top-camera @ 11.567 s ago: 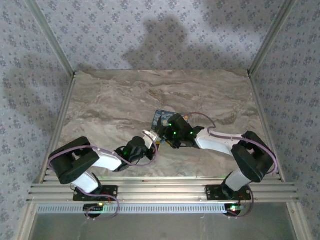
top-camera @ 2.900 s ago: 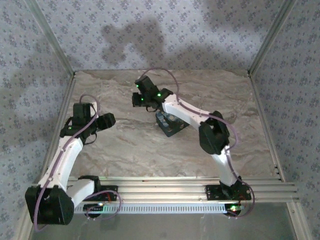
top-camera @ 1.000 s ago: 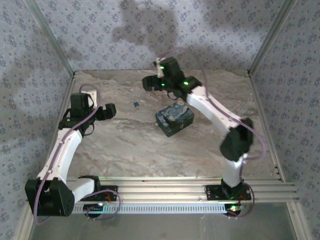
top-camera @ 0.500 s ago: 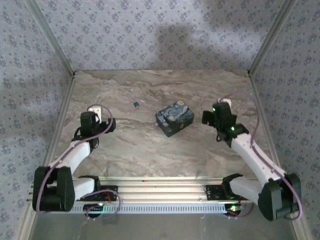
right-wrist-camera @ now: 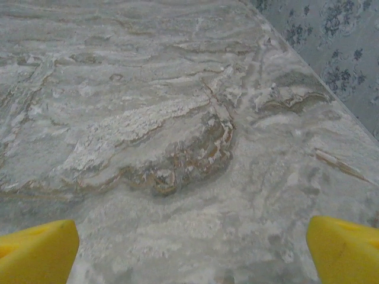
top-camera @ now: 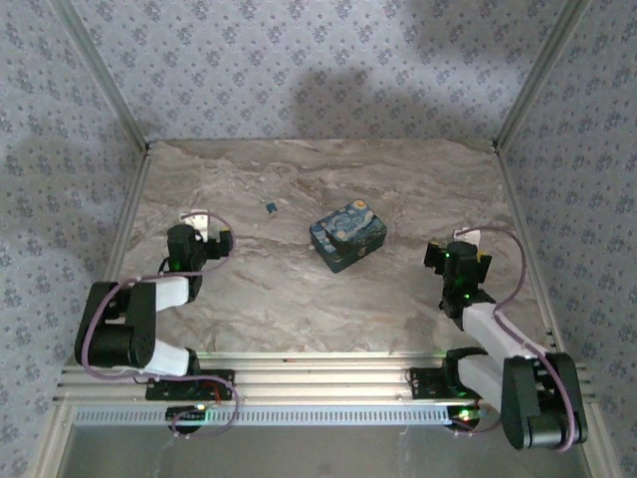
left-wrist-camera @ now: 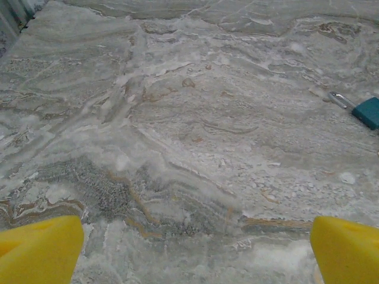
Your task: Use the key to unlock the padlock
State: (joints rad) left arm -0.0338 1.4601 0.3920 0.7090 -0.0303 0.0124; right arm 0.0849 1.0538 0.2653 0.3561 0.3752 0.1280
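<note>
A small teal item with a silver metal part point(top-camera: 270, 208) lies on the marble table, left of the middle; I cannot tell whether it is the padlock or the key. In the left wrist view the teal item point(left-wrist-camera: 362, 110) sits at the right edge, far ahead of the fingers. My left gripper point(top-camera: 211, 242) rests low at the left, folded back; the same gripper point(left-wrist-camera: 195, 257) is open with bare marble between its yellow fingertips point(left-wrist-camera: 41, 251). My right gripper point(top-camera: 456, 255) sits at the right, and this gripper point(right-wrist-camera: 192, 254) is open and holds nothing.
A dark blue box with a swirling starry pattern point(top-camera: 347, 235) stands in the middle of the table point(top-camera: 299, 299). Patterned walls enclose the back and sides, with metal posts at the corners. The right wall point(right-wrist-camera: 331, 35) is close to the right gripper.
Both arms have drawn apart to the sides. The right arm swung from the far middle to the right side. The teal item and the box stayed put.
</note>
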